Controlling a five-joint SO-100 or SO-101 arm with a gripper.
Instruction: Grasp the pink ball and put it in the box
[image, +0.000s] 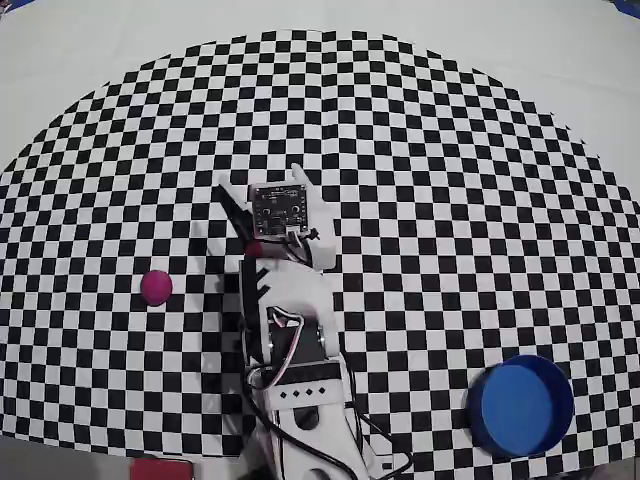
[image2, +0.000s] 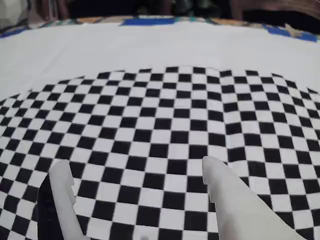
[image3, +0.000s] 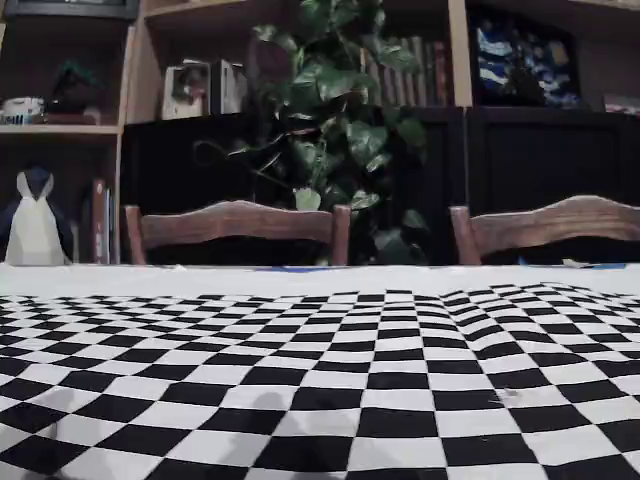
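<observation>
Pink ball (image: 156, 286) sits well left of the raised arm, whose empty pincer (image2: 135, 172) gapes over bare checkerboard (image2: 165, 115).

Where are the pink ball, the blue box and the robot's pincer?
pink ball (image: 156, 286), overhead view, centre of the sphere.
blue box (image: 520, 404), overhead view, its inner floor.
pincer (image2: 135, 172), wrist view, midway between its two white fingertips, standing apart.

home room, wooden chairs (image3: 237, 228), bookshelves (image3: 70, 110), houseplant (image3: 335, 120)
</observation>
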